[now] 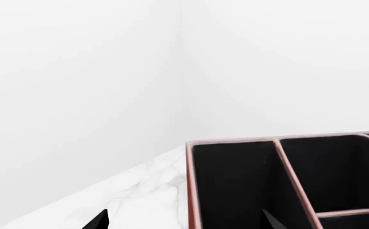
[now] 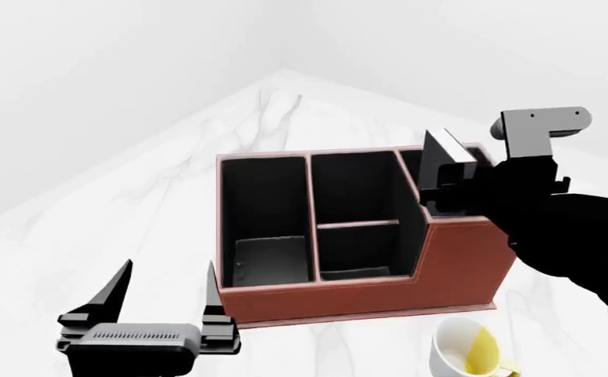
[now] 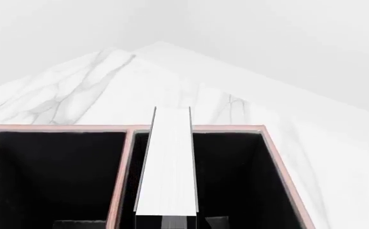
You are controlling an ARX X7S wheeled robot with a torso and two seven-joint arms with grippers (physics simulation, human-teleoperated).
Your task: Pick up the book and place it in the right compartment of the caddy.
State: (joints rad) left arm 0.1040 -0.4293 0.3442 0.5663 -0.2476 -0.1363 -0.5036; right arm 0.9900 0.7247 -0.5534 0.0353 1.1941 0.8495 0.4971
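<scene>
While the right hand (image 2: 453,188) pinches the book (image 2: 448,153) upright with its white page edges up, the book hangs in the mouth of the right compartment (image 3: 235,176), the tall section of the caddy (image 2: 388,294), its lower part hidden behind the compartment's wall so I cannot tell how deep it reaches. The left hand (image 2: 168,294) hovers spread and holding nothing above the white marble counter (image 2: 126,212), near the caddy's front left corner, and a white-and-yellow mug (image 2: 472,352) stands just in front of the caddy.

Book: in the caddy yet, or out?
Partly in. The book, in the right pincer, pokes above the caddy rim over the right compartment.
</scene>
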